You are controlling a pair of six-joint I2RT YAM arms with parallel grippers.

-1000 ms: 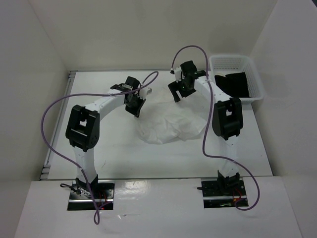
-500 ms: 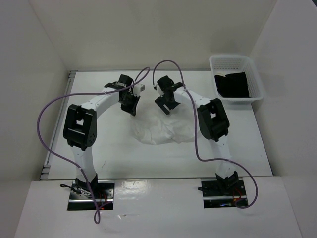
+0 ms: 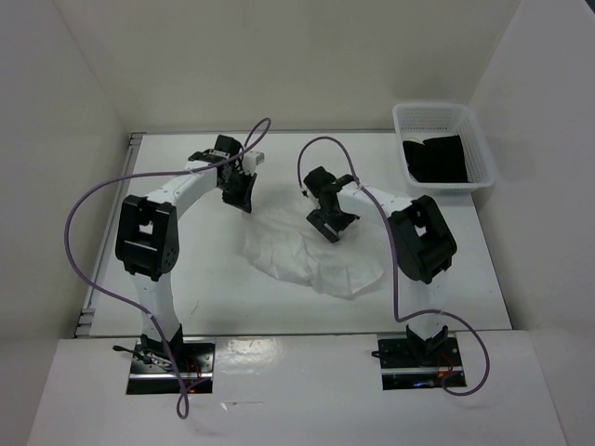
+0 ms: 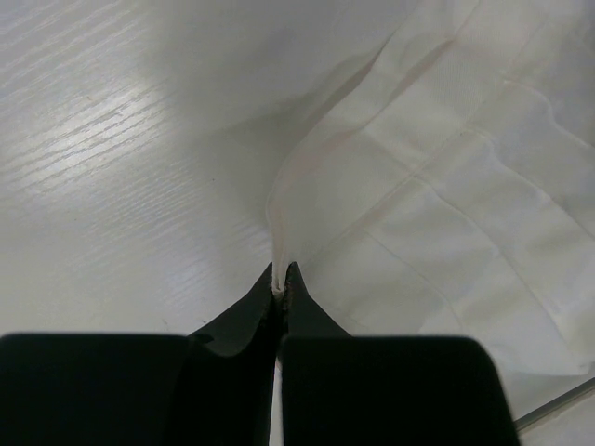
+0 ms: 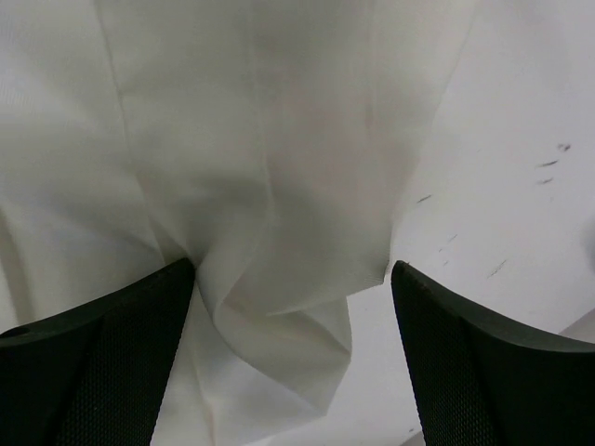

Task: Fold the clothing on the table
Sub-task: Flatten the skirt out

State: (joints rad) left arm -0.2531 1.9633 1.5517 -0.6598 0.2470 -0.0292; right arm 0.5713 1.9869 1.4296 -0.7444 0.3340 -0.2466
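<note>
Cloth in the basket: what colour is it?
The cloth is black, best seen in the top view.

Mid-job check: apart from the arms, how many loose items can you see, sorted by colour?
White: 2, the clothing and the mesh basket
Black: 1, the black cloth inside the basket
Total: 3
</note>
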